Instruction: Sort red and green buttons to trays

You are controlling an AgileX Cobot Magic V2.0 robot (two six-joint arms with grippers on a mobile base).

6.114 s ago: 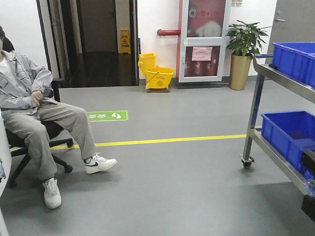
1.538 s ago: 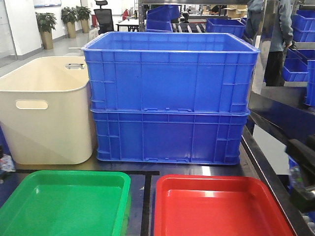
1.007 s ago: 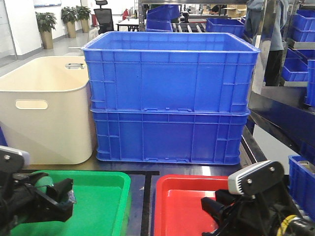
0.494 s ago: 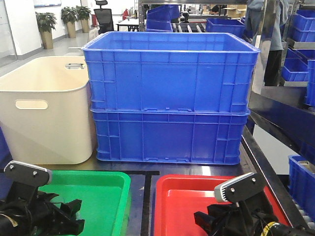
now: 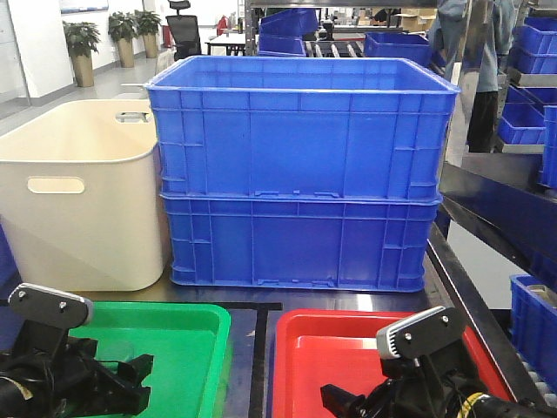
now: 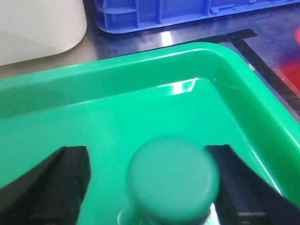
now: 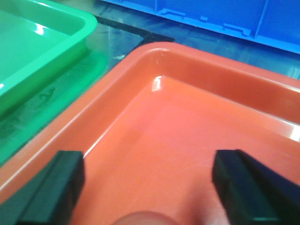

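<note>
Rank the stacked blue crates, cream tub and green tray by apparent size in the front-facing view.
1. Blue crates, clearly largest.
2. Cream tub.
3. Green tray, smallest as seen, though the frame edge and the left arm cut it off, so its rank is unsure.

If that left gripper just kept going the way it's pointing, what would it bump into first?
Probably the green tray's far rim. The left gripper points across the tray floor with the green button between its open fingers; nothing else shows in that line, though depth is unclear.

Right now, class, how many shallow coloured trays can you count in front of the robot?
2. The green tray lies at the left, the red tray at the right, apart, with a dark strip between them.
</note>
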